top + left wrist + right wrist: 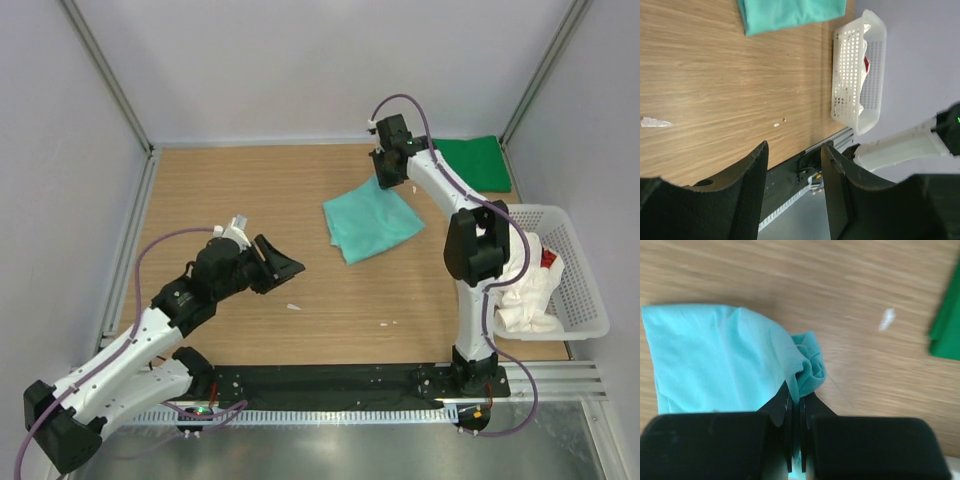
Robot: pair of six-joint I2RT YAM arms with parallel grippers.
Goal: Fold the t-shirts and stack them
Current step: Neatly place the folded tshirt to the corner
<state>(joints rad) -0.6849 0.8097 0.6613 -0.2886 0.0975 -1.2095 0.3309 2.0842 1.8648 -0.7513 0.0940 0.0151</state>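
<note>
My right gripper [799, 392] is clenched on a bunched corner of the mint-teal t-shirt [372, 225]. The shirt lies a little right of centre in the top view, and the pinched corner is at its upper edge. My left gripper [283, 267] hangs with its jaws spread and nothing in them, over bare wooden table [230, 200] left of centre and well apart from the cloth. I judge the step in hand to be the stacking of this folded shirt on the green one. To do it well I should carry the folded shirt to the right and back, onto the green one, slowly enough that the layer beneath does not drag along the wood. Because I hold a wad and not a flat hem, I should set it down right at the edge and let the fabric spread as I release it, or a lump will spoil the stack. My left could come over and take the lower edge first. The dark green t-shirt [475, 162] lies flat at the upper right, a likely base for the stack. The white t-shirt [525, 295] sits crumpled in the basket [592, 300] at the right edge.
</note>
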